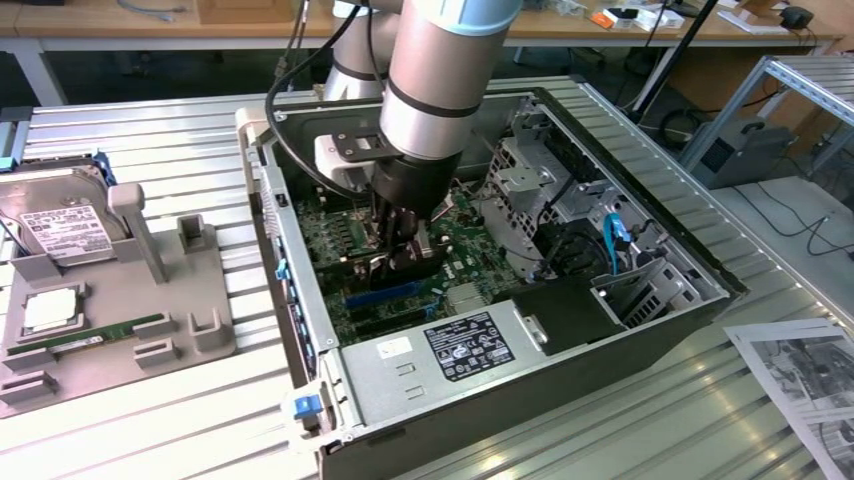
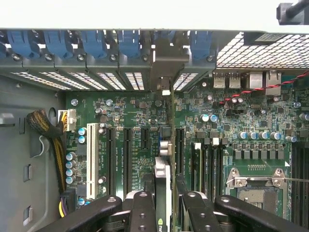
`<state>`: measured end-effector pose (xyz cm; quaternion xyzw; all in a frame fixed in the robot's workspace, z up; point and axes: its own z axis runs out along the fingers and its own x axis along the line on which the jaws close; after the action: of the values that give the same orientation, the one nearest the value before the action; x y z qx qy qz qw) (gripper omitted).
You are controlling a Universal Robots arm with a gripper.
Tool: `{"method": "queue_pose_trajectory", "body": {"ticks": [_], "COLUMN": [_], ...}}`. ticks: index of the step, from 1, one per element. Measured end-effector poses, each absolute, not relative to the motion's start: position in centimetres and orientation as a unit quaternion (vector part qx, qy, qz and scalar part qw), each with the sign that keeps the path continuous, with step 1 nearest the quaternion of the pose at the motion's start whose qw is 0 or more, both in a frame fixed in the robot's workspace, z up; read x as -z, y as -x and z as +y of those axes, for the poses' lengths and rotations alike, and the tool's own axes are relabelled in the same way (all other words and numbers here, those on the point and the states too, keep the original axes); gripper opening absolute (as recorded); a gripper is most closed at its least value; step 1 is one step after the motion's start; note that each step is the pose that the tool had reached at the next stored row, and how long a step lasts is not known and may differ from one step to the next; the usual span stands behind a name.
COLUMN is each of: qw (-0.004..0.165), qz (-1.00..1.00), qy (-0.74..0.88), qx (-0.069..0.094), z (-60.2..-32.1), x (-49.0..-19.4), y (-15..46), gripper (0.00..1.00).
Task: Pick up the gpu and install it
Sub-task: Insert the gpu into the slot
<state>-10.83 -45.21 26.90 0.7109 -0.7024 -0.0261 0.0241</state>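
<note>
Gripper [image 2: 167,205] is down inside the open PC case [image 1: 284,245], jaws partly closed and clamped on the gpu [image 2: 162,175]. The card stands edge-on directly under the gripper, over the motherboard [image 2: 130,108] slots. Its silver bracket [image 2: 165,65] sits at the case's rear slot panel.

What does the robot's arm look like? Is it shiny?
Yes! The arm is a fat, shiny silver-grey tube with a black ring around it. A black cable runs beside it. Lower down is a white block, then the black end effector, made of jointed bars with round bolts.
</note>
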Motion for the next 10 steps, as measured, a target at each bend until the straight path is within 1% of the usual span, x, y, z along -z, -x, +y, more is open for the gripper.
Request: {"method": "queue_pose_trajectory", "body": {"ticks": [10], "qw": [0.024], "qz": [-0.706], "qy": [-0.707], "qx": [0.026], "z": [-45.22], "x": [-26.9], "y": [10.96], "gripper": [0.27]}}
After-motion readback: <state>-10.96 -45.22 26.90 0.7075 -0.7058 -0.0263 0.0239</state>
